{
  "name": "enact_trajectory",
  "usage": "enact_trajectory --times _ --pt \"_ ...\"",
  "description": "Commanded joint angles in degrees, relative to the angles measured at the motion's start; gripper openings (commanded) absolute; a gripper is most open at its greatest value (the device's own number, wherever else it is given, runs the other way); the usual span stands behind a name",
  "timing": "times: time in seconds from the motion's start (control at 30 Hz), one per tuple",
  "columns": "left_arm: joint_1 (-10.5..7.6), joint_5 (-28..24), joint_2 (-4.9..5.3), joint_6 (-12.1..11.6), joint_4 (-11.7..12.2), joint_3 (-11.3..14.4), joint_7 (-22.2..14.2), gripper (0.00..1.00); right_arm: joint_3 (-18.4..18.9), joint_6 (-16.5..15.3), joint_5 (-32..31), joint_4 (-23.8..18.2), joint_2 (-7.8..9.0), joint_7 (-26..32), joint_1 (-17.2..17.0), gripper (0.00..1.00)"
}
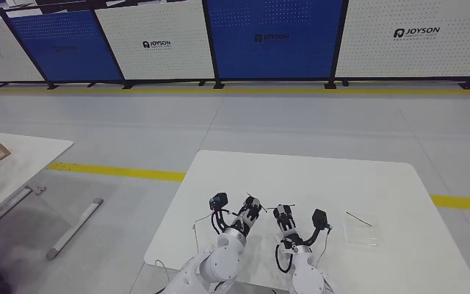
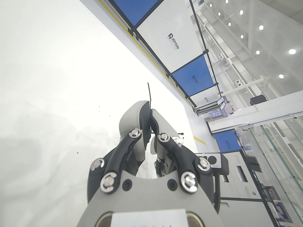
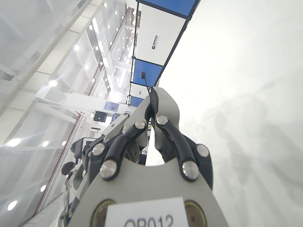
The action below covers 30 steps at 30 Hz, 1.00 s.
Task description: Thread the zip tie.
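Left gripper is pinched tight on the tie, tail poking straight out past its tips; right gripper, just beside it above the surface, clamps the head end likewise; I'd say the tail must swing rightward toward that head.

Above the bench's near edge, our left claw sits beside the right claw, each pinching a zip tie end. To their right lies a tray, a loose zip tie at its far side.
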Motion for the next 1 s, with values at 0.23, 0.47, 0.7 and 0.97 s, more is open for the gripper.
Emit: enact_trajectory --times 0.23,0.47,0.7,0.97 --pt "0.48 1.61 -0.04 -0.36 -3.28 -0.1 1.13 0.0 0.0 0.0 0.0 0.0 0.0 0.0 0.0 0.0" --pt "-0.1 5.53 -0.17 2.74 -7.75 -0.12 2.23 0.0 0.0 0.0 0.0 0.0 0.0 0.0 0.0 0.0" --pt "-0.17 7.36 -0.11 4.44 -8.21 0.12 1.49 0.0 0.43 -2.57 -3.13 -1.04 0.07 -4.01 -0.97 0.0" --pt "-0.17 7.36 -0.11 4.44 -8.21 0.12 1.49 0.0 1.26 -13.98 -4.22 -1.21 -0.44 -10.07 -3.01 0.0"
